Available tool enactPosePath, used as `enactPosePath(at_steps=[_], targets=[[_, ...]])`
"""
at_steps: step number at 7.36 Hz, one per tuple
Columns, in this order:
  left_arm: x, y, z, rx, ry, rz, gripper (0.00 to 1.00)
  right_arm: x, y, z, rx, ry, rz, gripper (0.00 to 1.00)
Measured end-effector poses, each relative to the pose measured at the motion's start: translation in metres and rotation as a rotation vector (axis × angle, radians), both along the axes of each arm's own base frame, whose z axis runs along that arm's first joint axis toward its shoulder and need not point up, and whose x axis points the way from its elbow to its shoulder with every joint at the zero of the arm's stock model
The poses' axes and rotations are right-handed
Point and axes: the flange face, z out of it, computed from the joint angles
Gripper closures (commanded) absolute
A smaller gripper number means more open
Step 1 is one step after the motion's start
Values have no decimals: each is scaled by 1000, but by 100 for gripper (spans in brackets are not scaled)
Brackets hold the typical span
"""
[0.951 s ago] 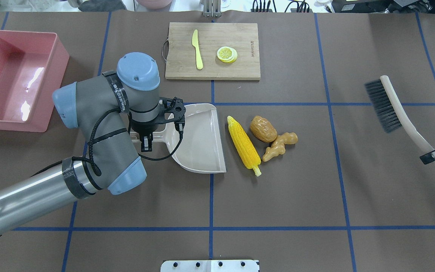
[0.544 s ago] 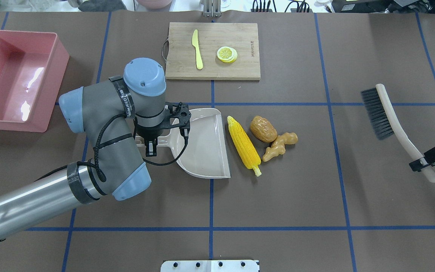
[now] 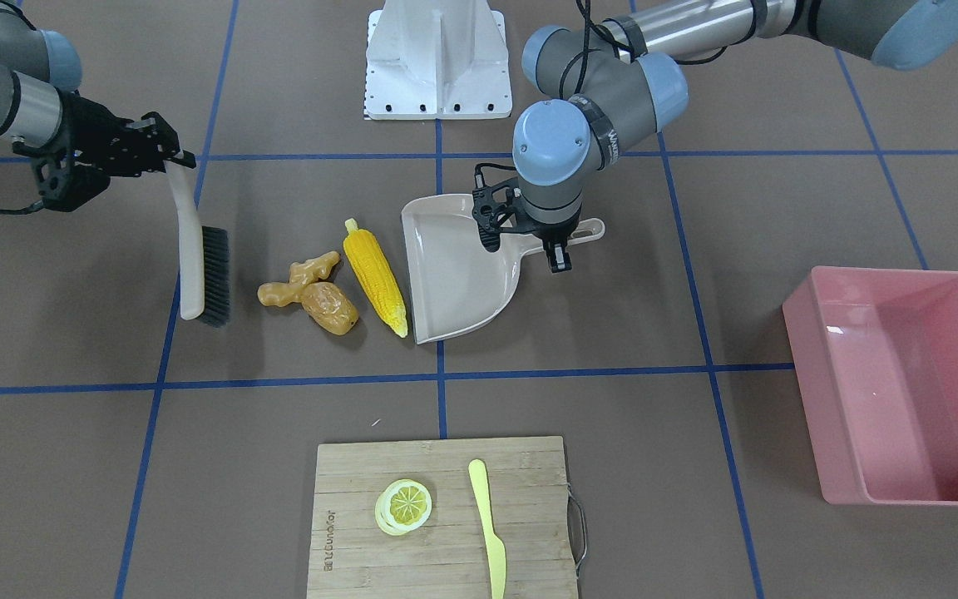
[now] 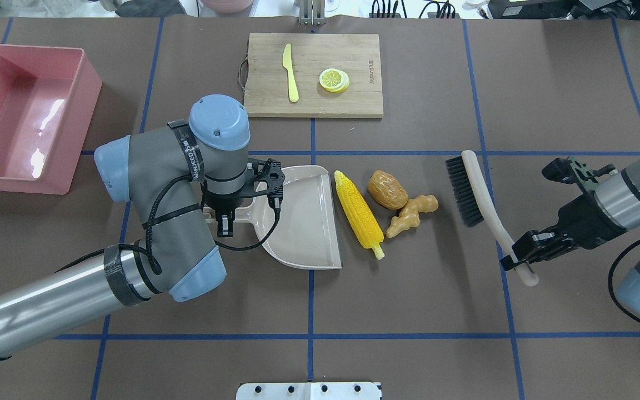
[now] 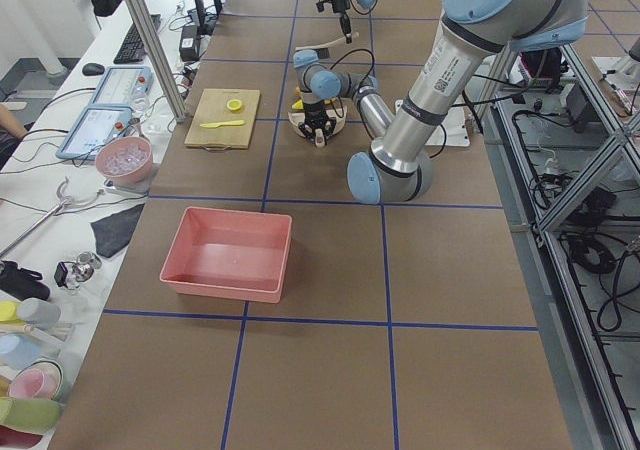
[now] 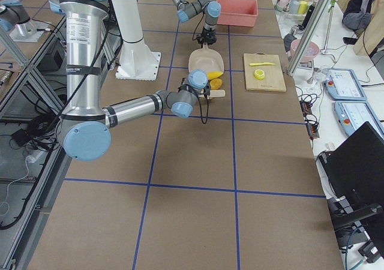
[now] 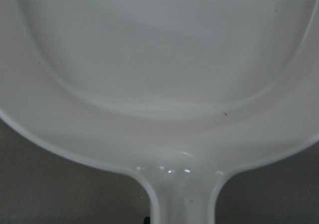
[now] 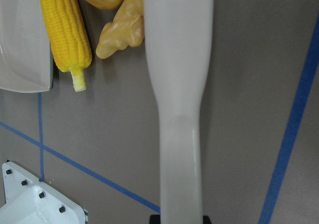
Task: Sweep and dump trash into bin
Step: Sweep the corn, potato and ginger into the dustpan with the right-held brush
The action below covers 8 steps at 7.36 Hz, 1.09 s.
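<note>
**L gripper** (image 4: 224, 221): closed around the handle of the dustpan (image 4: 304, 219); the grip is confirmed in the overhead and front views. The L wrist view is filled by the pan's back wall and handle root. The pan extends from this gripper toward the R gripper (image 4: 521, 256), w/ its open lip turned away from the L gripper. It appears to sit on the counter (image 4: 409, 300).

**R gripper**: clamped on the handle end of the brush (image 4: 474, 189). The brush head extends fwd from the gripper, away from the robot base, w/ bristles turned toward the trash and the L gripper. Bristle contact w/ the counter cannot be determined.

**Trash**: located on the counter between the two grippers. All three pcs are outside the pan.
- Corn cob (image 4: 359, 214): the pc nearest the L gripper, laid just beside the pan's lip and approx. parallel to it. Contact w/ the lip is not confirmed.
- Potato (image 4: 387, 189): on the corn's side away from the L gripper, touching the ginger root (image 4: 411, 214).
- Ginger root: the pc nearest the brush, separated from the bristles by a gap.

**Bin** (image 4: 17, 183): set upright on the counter, well apart from the L gripper, on the side opposite the trash and past the L arm's elbow.

**Other items**: a cutting board (image 4: 353, 61) is located beyond the L gripper, farther from the robot base. A knife (image 4: 290, 72) and a lemon slice (image 4: 334, 79) are laid on it, apart from each other.
</note>
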Motion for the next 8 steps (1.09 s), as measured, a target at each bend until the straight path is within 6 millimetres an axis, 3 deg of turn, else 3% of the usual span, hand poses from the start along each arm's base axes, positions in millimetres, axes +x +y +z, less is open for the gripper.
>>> enactPosePath(at_steps=[2, 3, 5, 8], targets=[[0, 0, -5, -8, -10, -1, 100, -25, -1, 22, 35, -32, 1, 100], [1, 0, -9, -14, -19, -1, 100, -35, -7, 22, 31, -36, 23, 100], [5, -2, -14, -23, -33, -4, 100, -60, -23, 6, 9, -42, 55, 100], [9, 0, -17, -62, -46, -58, 100, -108, -23, -15, -4, -45, 53, 100]])
